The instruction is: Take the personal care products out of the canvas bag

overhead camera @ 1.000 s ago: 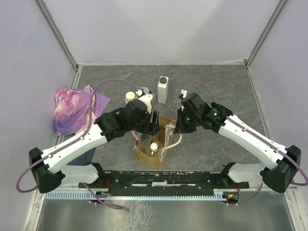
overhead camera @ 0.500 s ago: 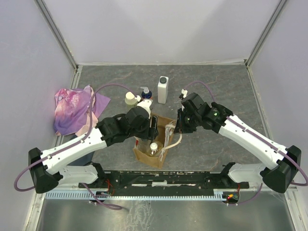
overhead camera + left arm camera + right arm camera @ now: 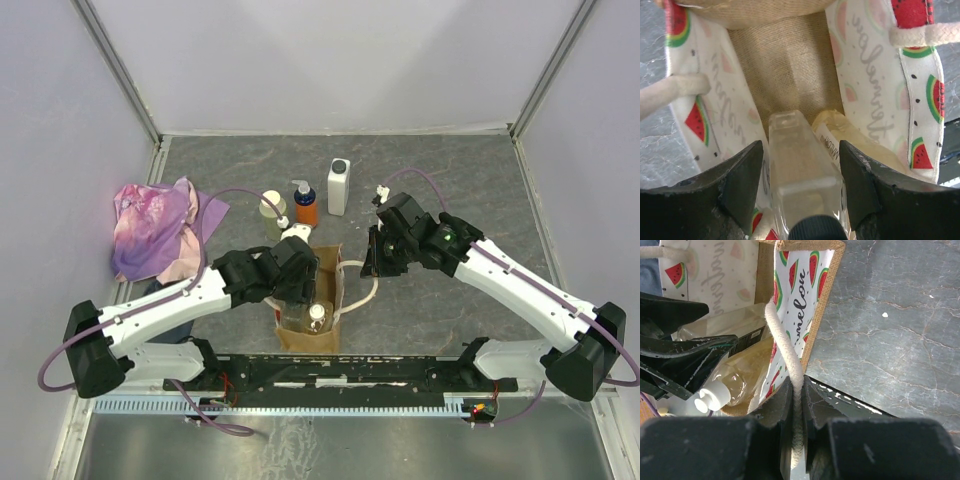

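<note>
The canvas bag point(image 3: 329, 263) stands open between the arms, with a watermelon-print lining point(image 3: 710, 95). My left gripper point(image 3: 300, 293) reaches down into it. Its jaws are open point(image 3: 800, 150) on either side of a clear bottle with a dark cap point(image 3: 800, 175), with gaps showing. A clear amber bottle point(image 3: 860, 142) with a cream cap point(image 3: 318, 317) lies beside it. My right gripper point(image 3: 372, 262) is shut on the bag's cream loop handle point(image 3: 790, 360) at the bag's right side. A white rectangular bottle point(image 3: 339, 187), an orange bottle point(image 3: 305, 206) and a pale bottle point(image 3: 270, 211) stand on the table behind the bag.
A pink-purple garment point(image 3: 155, 225) lies at the left of the grey table point(image 3: 450, 180). A grey-blue cloth point(image 3: 170, 300) shows under the left arm. White walls close in the back and sides. A black rail point(image 3: 340, 370) runs along the near edge.
My left gripper has moved nearer and down into the bag, uncovering the orange and pale bottles behind it. The bag has shifted slightly. The right gripper has held still on the handle.
</note>
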You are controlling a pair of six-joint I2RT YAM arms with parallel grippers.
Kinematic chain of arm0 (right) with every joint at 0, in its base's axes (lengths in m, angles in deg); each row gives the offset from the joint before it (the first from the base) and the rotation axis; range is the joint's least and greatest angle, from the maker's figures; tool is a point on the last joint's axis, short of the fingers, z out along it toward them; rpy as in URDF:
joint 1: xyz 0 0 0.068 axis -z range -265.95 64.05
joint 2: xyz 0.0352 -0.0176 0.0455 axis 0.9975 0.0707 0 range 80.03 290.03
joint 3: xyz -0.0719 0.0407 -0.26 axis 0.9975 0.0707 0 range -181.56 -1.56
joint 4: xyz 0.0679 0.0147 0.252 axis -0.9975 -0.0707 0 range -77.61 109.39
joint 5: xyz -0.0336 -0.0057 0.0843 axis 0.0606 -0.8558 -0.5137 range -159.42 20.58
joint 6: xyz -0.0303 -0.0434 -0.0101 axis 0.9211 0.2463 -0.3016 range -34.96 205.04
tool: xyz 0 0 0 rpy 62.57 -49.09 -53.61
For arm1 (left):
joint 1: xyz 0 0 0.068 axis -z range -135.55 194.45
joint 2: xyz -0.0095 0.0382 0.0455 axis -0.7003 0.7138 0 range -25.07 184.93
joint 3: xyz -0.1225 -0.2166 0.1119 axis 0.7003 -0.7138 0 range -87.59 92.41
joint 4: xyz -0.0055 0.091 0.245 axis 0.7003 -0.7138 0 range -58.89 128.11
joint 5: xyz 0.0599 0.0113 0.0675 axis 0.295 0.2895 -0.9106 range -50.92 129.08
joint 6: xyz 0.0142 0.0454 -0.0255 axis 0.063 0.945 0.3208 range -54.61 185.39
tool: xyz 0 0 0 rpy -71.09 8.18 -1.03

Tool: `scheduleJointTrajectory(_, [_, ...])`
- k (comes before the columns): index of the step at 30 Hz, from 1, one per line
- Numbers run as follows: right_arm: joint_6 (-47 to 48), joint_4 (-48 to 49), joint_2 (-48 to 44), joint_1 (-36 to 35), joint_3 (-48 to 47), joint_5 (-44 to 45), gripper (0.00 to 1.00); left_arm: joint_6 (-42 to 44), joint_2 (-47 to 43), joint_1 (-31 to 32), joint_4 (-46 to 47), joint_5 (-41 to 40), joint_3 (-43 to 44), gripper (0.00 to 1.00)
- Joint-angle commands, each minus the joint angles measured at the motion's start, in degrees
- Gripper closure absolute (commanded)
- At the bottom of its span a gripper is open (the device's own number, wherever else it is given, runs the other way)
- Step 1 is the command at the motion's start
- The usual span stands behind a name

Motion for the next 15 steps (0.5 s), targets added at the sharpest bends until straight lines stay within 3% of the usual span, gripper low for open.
scheduleJointTrajectory(1, [-0.12,1.76,-1.25,-0.1,-0.07,0.18,0.84,-1.18,0.79,0.36,-5.7,-4.16,4.34,0.31])
scheduleJointTrajectory(11, [-0.37,1.88,-2.04,-0.1,0.84,0.77,0.84,-6.72,1.5,0.53,-11.14,-0.06,4.29,0.33])
scheduleJointTrajectory(13, [-0.4,2.18,-1.71,-0.1,0.8,0.39,0.84,-7.03,1.6,0.54,-11.63,1.43,4.45,0.38])
scheduleJointTrajectory(15, [-0.39,2.2,-1.48,-0.1,0.72,0.25,0.84,-7.47,1.52,0.69,-11.64,2.52,4.73,0.51])
